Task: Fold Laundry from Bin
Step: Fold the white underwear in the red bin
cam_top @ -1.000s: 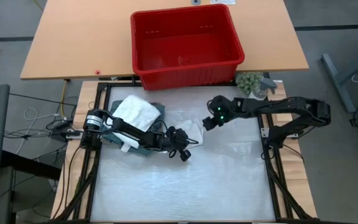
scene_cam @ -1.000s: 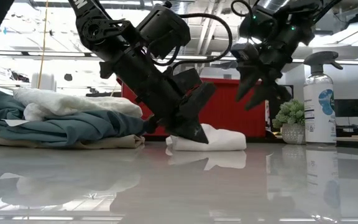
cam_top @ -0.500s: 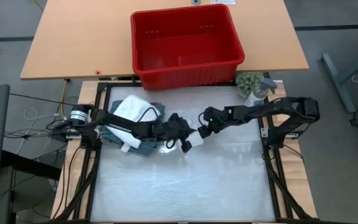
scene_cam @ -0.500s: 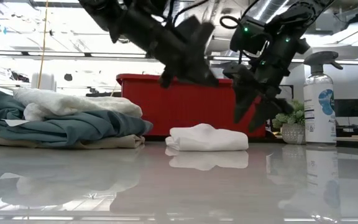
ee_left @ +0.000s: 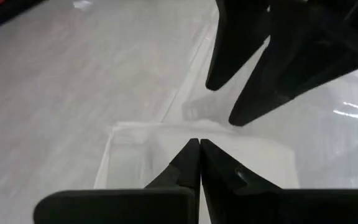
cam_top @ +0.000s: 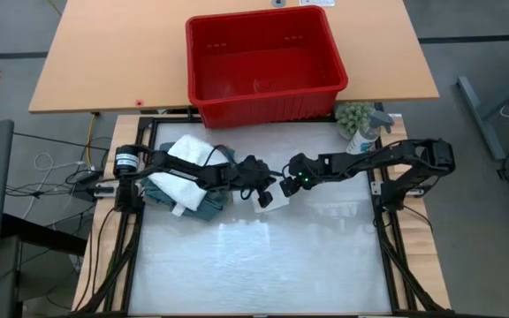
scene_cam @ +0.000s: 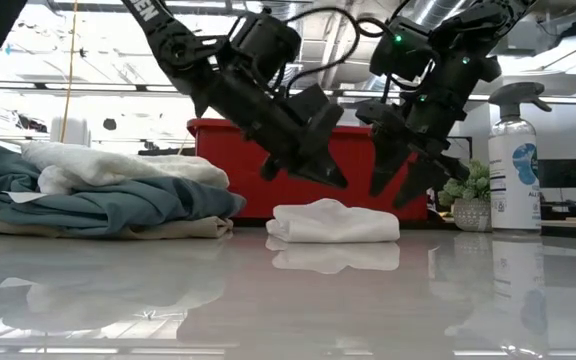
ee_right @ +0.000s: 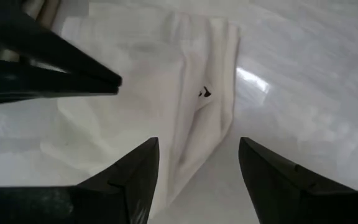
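A small folded white cloth (scene_cam: pixel 333 222) (cam_top: pixel 272 198) lies flat on the table near its middle. My left gripper (scene_cam: pixel 334 181) (ee_left: pixel 199 147) hangs shut just above the cloth, its tips clear of it. My right gripper (scene_cam: pixel 398 186) (ee_right: pixel 197 163) stands open over the cloth's right end, fingers slanting down, nothing between them. At the table's left edge sits a pile of folded laundry (scene_cam: pixel 98 195) (cam_top: pixel 188 170): white on top, teal below, beige underneath. The red bin (cam_top: pixel 263 60) stands on the wooden table beyond the far edge.
A spray bottle (scene_cam: pixel 515 160) and a small potted plant (scene_cam: pixel 468 198) stand at the far right corner. The near half of the glossy table top (cam_top: pixel 254 265) is bare. The two grippers hang close together over the cloth.
My left gripper, which was pressing down on the white cloth, has lifted off it and shifted slightly toward the far edge, staying shut. My right gripper has come down, ending over the cloth. The cloth has stayed where it was.
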